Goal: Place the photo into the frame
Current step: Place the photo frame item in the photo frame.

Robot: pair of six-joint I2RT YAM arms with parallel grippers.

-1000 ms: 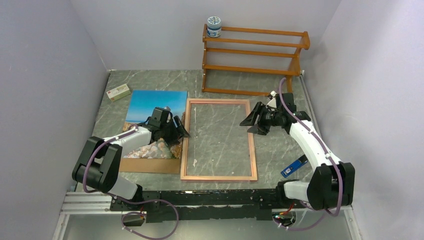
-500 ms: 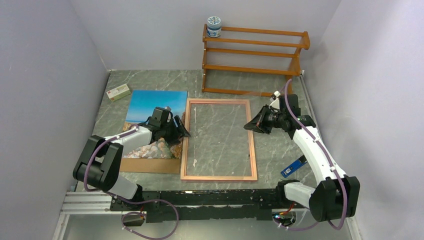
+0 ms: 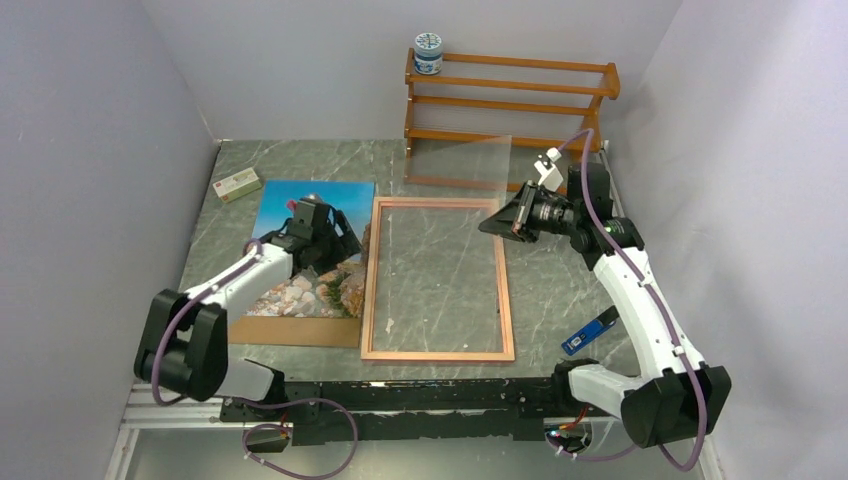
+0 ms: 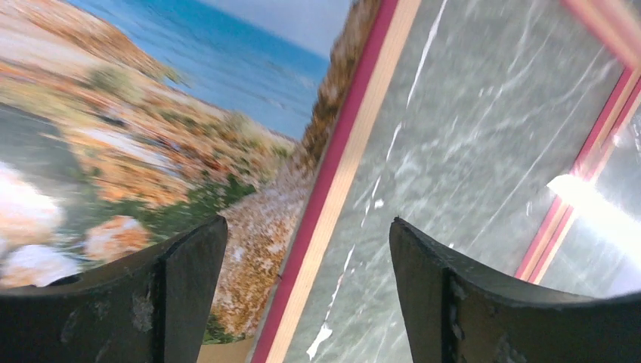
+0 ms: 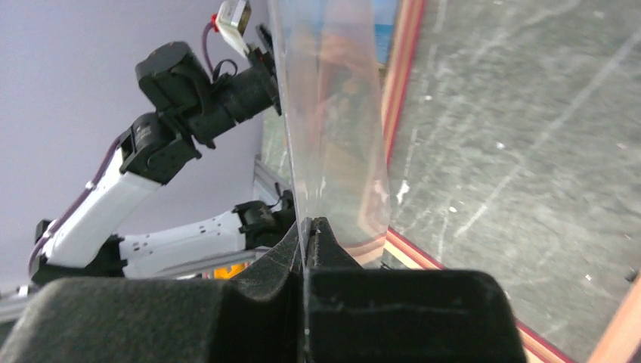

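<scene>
The large rectangular photo of a rocky seashore under blue sky lies face up on the grey marbled table, left of centre. It rests on a plain brown fibreboard panel whose near edge shows beyond it. Just to its right lies the large thin rectangular frame, pale wood-coloured back up, with a pink edge showing in the left wrist view.

The left gripper hangs over the photo's right edge and the frame's left rail, its fingers spread apart with nothing between them. The right gripper is clamped on the edge of a thin rectangular clear pane, held tilted above the frame's far right corner.

An orange-brown wooden rack stands at the far right, with a small white jar on its top shelf.
</scene>
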